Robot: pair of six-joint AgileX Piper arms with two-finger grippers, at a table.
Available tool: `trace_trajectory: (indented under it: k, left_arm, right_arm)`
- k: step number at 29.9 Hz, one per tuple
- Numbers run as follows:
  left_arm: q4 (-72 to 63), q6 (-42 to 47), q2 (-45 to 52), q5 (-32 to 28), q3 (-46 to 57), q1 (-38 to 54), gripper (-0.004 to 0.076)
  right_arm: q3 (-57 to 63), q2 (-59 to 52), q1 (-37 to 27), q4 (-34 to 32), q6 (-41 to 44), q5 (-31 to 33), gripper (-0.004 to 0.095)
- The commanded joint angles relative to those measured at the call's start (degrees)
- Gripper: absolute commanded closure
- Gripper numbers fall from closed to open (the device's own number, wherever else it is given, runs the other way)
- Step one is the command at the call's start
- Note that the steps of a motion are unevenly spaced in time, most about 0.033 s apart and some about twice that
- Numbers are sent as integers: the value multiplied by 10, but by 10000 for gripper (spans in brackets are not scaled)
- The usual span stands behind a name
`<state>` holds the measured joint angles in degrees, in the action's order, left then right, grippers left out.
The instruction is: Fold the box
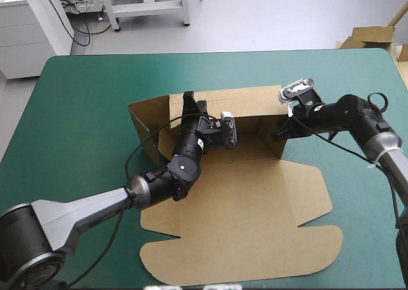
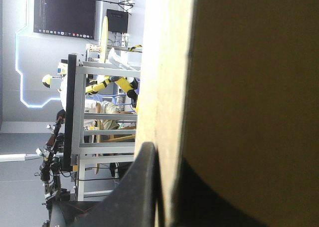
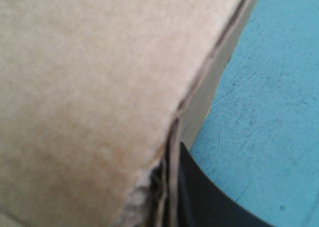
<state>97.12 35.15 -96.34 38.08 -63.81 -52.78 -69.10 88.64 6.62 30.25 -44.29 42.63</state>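
The brown box (image 1: 255, 201) lies in the middle of the teal-green cover, its rear and left walls raised and its lid flat toward the near edge. My left gripper (image 1: 189, 100) reaches over the tray and is shut on the top edge of the rear wall. In the left wrist view the board (image 2: 239, 77) runs up between the black fingers (image 2: 144, 187). My right gripper (image 1: 278, 136) is shut on the upright right side wall. The right wrist view shows the board (image 3: 89, 87) filling the left part of the picture, one black finger (image 3: 209, 202) pressed against its edge.
More brown board (image 1: 373, 36) lies just beyond the table's far right corner. Bare teal-green cover (image 1: 83, 92) stretches to the left of and behind the box, and a narrower strip (image 1: 370, 239) lies to its right.
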Motion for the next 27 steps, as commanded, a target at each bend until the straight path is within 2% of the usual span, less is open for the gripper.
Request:
trace_trajectory:
  k: [1, 9, 14, 17, 22, 24, 27]
  left_arm:
    - [-26, 14, 16, -17, -3, -1, 731]
    - [-22, 13, 16, -17, -3, -1, 731]
    - [-16, 13, 16, -17, -3, -1, 701]
    - [-4, 15, 16, -17, -3, -1, 585]
    - [8, 18, 16, -17, -3, -1, 297]
    - [8, 18, 16, -17, -3, -1, 253]
    - [8, 17, 16, -21, -3, -1, 269]
  right_arm:
    - [-11, -11, 13, 30, 16, 30, 908]
    - [-11, -16, 21, 19, 72, 22, 906]
    - [-12, -20, 59, -84, 176, 10, 906]
    - [-12, -22, 78, -128, 224, 7, 906]
    - [-12, -22, 82, -120, 247, 16, 906]
    - [-14, -22, 82, -120, 250, 25, 906]
    - [-14, -22, 82, -124, 270, 26, 906]
